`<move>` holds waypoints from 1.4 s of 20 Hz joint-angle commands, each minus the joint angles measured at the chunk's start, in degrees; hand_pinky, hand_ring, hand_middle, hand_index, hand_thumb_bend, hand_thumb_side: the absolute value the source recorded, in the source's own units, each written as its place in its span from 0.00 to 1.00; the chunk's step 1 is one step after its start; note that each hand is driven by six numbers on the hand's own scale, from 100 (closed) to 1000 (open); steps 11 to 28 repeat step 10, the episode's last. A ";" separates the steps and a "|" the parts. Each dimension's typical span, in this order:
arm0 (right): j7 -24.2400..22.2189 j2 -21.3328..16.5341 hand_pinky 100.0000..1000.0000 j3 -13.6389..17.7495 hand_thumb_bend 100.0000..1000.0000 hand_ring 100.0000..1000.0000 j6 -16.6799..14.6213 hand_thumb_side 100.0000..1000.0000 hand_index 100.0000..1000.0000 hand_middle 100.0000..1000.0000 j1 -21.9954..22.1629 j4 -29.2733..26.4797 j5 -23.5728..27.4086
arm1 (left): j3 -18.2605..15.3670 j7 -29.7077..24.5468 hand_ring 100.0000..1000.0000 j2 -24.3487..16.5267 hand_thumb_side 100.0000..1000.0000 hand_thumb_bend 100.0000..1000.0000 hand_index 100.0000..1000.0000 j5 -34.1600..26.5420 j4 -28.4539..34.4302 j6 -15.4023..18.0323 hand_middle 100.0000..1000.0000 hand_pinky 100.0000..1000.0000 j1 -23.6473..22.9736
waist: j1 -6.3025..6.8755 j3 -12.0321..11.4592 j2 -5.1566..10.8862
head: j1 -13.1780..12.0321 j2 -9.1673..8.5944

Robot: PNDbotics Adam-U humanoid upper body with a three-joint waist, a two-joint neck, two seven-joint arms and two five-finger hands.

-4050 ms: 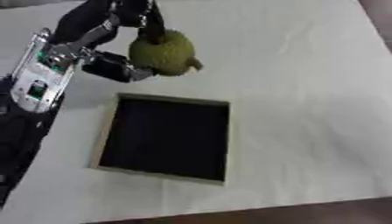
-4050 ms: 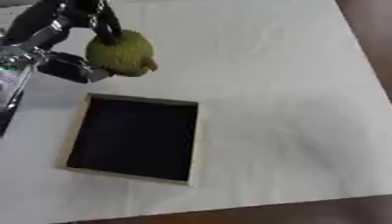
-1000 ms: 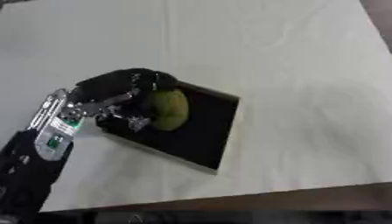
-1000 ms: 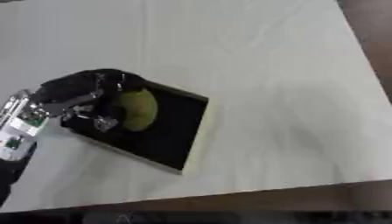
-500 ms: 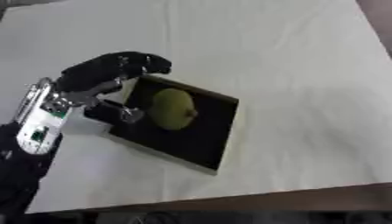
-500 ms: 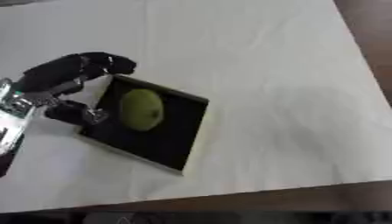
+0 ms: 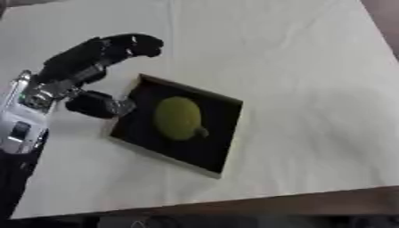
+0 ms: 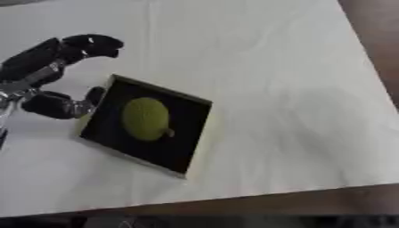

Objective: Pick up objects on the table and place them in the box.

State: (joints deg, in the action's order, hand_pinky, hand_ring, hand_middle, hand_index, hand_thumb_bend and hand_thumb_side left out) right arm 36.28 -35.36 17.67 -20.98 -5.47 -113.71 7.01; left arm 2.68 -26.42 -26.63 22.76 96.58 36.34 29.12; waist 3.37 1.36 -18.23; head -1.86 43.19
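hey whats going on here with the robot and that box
The robot is putting things from the table into a box. A green pear-like fruit lies inside the shallow black box on the white table. The left hand hangs just beyond the box's left edge, fingers curved but holding nothing, apart from the fruit. The right hand is not in view.

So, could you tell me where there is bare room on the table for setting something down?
Bare cloth lies right of the box and beyond it. It is crowded at the box's left edge, where the left hand hovers, and the green fruit fills the box's middle.
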 commanded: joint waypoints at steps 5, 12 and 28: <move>1.25 -2.08 0.80 1.33 0.00 0.79 -1.99 0.25 0.76 0.66 0.05 -0.88 -1.52 | -10.59 4.80 0.72 -1.40 0.56 0.00 0.85 -6.63 7.38 -5.05 0.87 0.80 -5.08 | -0.59 -1.98 0.87 | 2.55 -1.46; 1.36 -3.01 0.80 0.93 0.00 0.78 -4.27 0.19 0.76 0.66 -1.01 -0.88 -3.98 | -17.60 9.11 0.73 0.14 0.52 0.00 0.86 -10.94 12.86 -9.37 0.87 0.81 -7.91 | -0.87 -2.61 0.61 | 2.83 -2.44; 1.36 -3.01 0.80 0.93 0.00 0.78 -4.27 0.19 0.76 0.66 -1.01 -0.88 -3.98 | -17.60 9.11 0.73 0.14 0.52 0.00 0.86 -10.94 12.86 -9.37 0.87 0.81 -7.91 | -0.87 -2.61 0.61 | 2.83 -2.44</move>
